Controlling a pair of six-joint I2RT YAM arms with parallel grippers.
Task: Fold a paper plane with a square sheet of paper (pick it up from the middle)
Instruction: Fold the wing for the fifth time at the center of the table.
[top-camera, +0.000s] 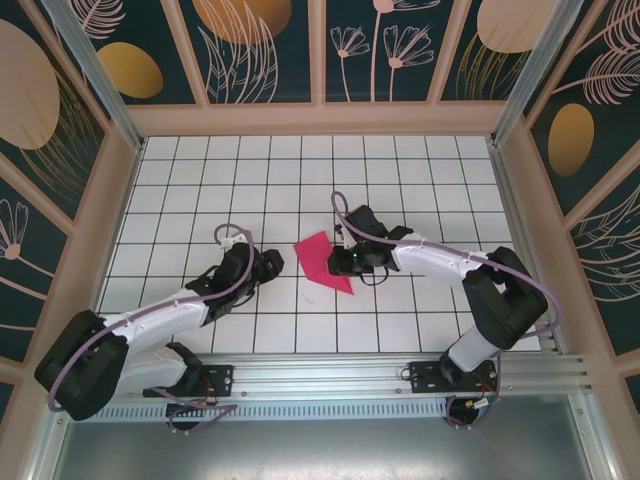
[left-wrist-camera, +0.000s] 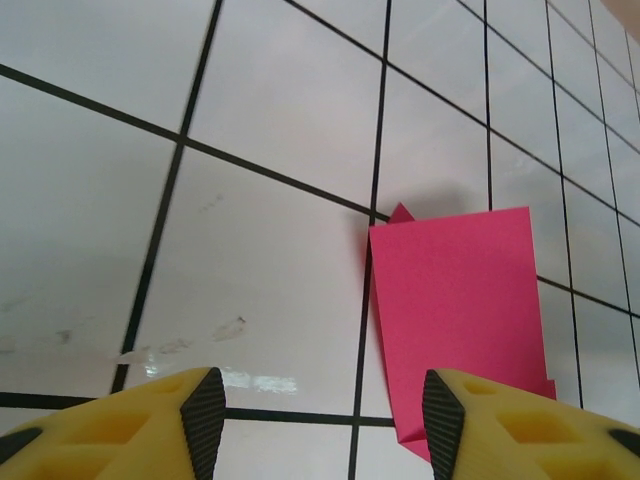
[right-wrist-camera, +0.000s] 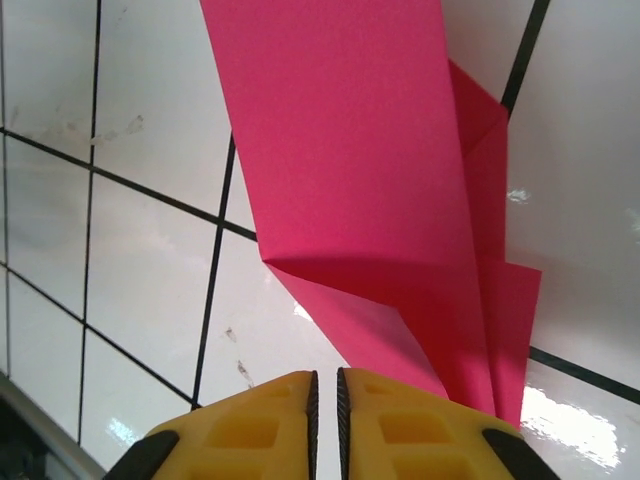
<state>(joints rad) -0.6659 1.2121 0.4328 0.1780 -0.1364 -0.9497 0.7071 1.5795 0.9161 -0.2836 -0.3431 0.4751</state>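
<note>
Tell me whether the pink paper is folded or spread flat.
Folded. The pink paper shows creases and overlapping layers, and from above it is an irregular pointed shape, not a square.

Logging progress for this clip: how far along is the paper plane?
Done: the pink sheet already carries several folds, layers overlapping. In hand: nothing looks gripped; the right claw is nearly shut beside its edge, the left claw open near it. Left: it is no narrow dart yet.

Pink paper (top-camera: 322, 258) lies folded; right gripper (top-camera: 352, 266) at its edge.
</note>
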